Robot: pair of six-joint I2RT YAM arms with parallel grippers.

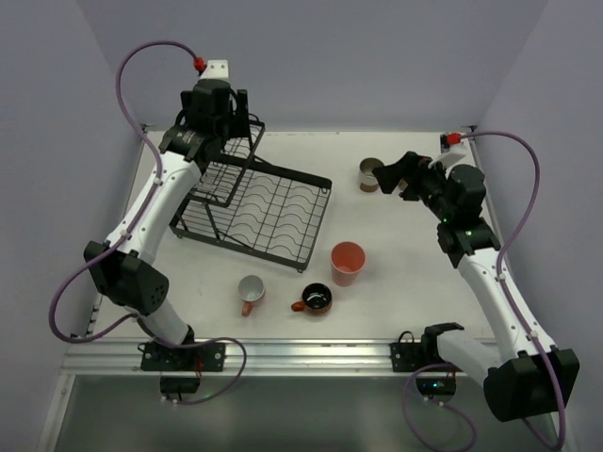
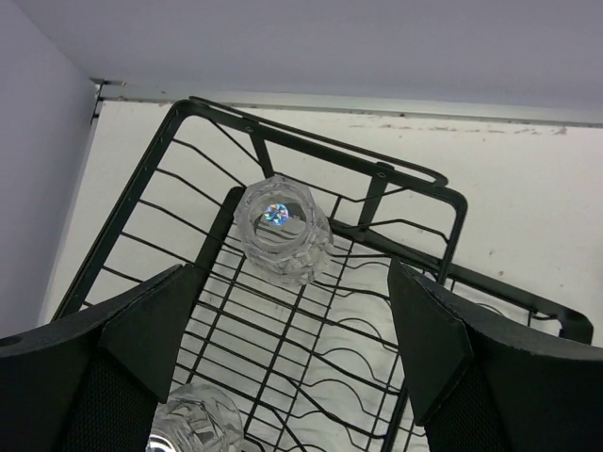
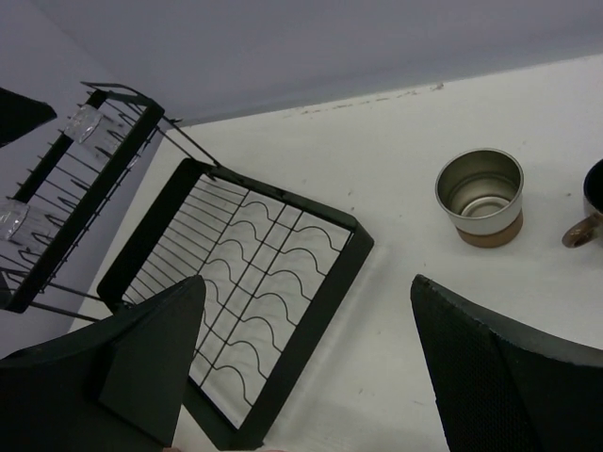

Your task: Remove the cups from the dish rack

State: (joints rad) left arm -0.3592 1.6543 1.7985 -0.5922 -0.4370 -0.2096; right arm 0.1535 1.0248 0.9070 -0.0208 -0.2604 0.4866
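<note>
**Spotter:** How is the rack lying?

**Operator:** From overhead I see the desk [image 1: 405, 273] with the dish rack [image 1: 254, 202] on its left half. Its long axis runs on a slant, from the far-left corner toward the middle of the desk. The flat tray is the nearer end. The wire basket section rises tilted at the far-left end.

**Spotter:** And your hands?

**Operator:** My left hand [image 1: 233, 105] hangs over that basket with its fingers spread wide and nothing gripped. My right hand [image 1: 388, 175] is at the far right of the desk, also spread and empty, just beside the cream-and-brown cup [image 1: 369, 175].

**Spotter:** Which cups are on the desk?

**Operator:** Three stand mouth up toward the near middle. The salmon tumbler [image 1: 347, 263] is just off the tray's near-right corner. The orange-red mug [image 1: 317, 298] has a dark inside and its handle points left. The pink mug [image 1: 251, 292] has its handle toward the near edge.

**Spotter:** What do the wrist views add?

**Operator:** The left wrist view shows two clear glasses in the basket that overhead barely gives me. The upper glass [image 2: 281, 231] sits ahead between my fingers. The lower glass [image 2: 193, 424] is cut by the bottom edge beside my left finger. I cannot tell whether rim or base faces the camera. The right wrist view shows the cream-and-brown cup upright, with a grey inside and a brown foot. It also shows a dark cup with a tan handle [image 3: 589, 212], cut by the right edge, which I can't find overhead.
</note>
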